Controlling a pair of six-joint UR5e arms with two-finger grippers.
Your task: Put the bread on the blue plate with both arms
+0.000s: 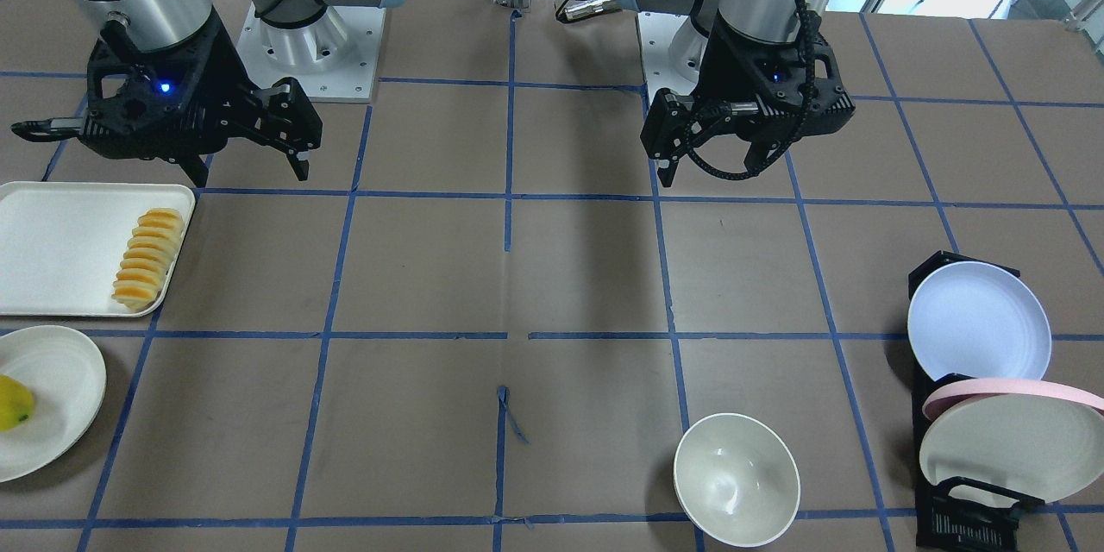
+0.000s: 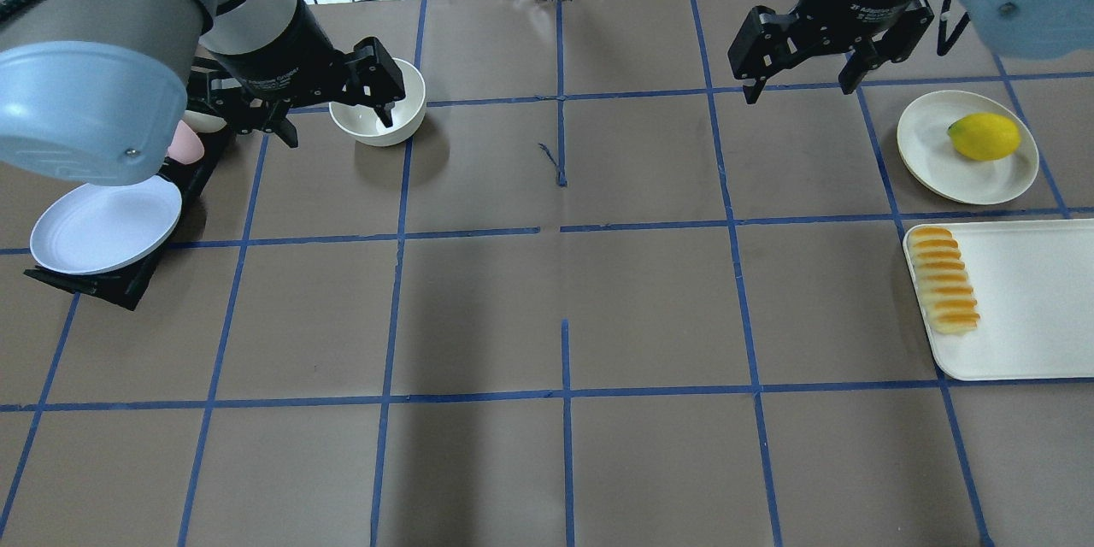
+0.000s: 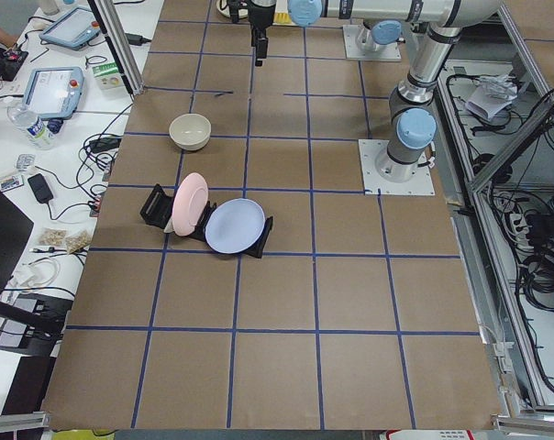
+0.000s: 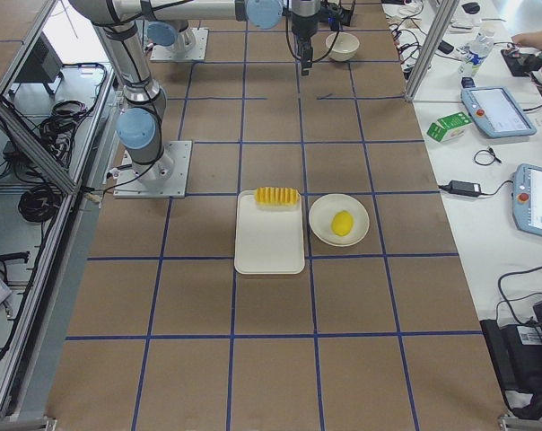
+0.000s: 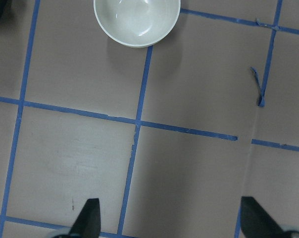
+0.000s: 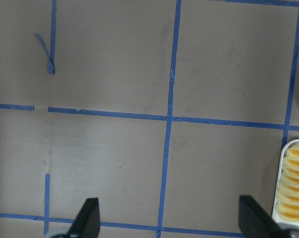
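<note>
The bread point(image 1: 148, 257) is a ridged loaf with orange tops. It lies on the inner edge of a white tray point(image 1: 60, 250) and also shows in the overhead view point(image 2: 943, 291) and the right wrist view point(image 6: 293, 188). The blue plate point(image 1: 979, 321) leans in a black rack at the other end of the table point(image 2: 107, 224). My right gripper point(image 1: 246, 164) hangs open and empty above the table, beside the tray point(image 2: 799, 85) point(image 6: 170, 218). My left gripper point(image 1: 716, 159) hangs open and empty over bare table near a white bowl point(image 2: 335, 115) point(image 5: 172, 218).
The white bowl point(image 1: 736, 479) stands near the rack. A pink plate point(image 1: 1013, 392) and a cream plate point(image 1: 1018, 448) stand in the same rack as the blue plate. A white plate point(image 2: 932, 145) with a yellow lemon point(image 2: 985, 137) sits beside the tray.
</note>
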